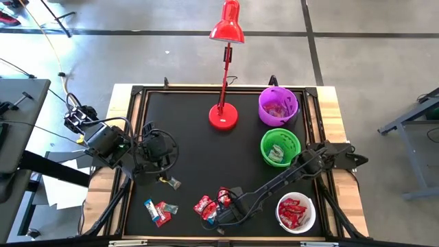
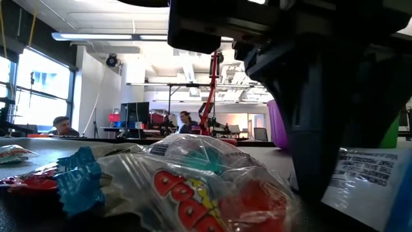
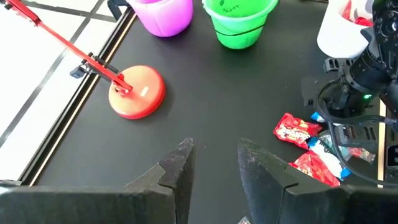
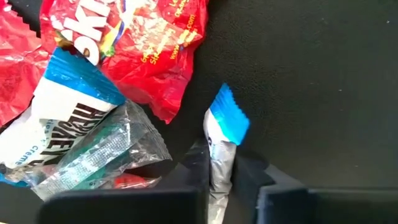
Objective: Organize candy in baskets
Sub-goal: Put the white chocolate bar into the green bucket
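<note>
My right gripper (image 1: 215, 214) stands low at the near middle of the black mat, shut on a blue-and-white candy (image 4: 221, 146) beside a heap of red, blue-and-white and clear-wrapped candy (image 1: 206, 204). Loose candy (image 1: 159, 211) also lies near the left front, and one piece (image 1: 172, 182) lies alone. The purple basket (image 1: 278, 106), green basket (image 1: 280, 147) and white basket (image 1: 295, 213), which holds red candy, stand along the right side. My left gripper (image 3: 214, 165) hovers open over the mat's left part with nothing between its fingers. My right gripper pinches the blue-and-white candy between its two fingers (image 4: 196, 168), on the wrapper's two long sides (image 4: 219, 163). The fingers come from above, pointing down. The candy's blue crimped end (image 4: 229, 117) sticks out beyond the fingers, over the mat. Whether the candy is off the mat, I cannot tell.
A red desk lamp stands on its round base (image 1: 223, 116) at the far middle, its head over the far edge. Red wrappers (image 4: 146, 46) and a clear wrapper (image 4: 99, 155) lie close beside my right gripper. Bare mat lies in the middle (image 1: 206, 158).
</note>
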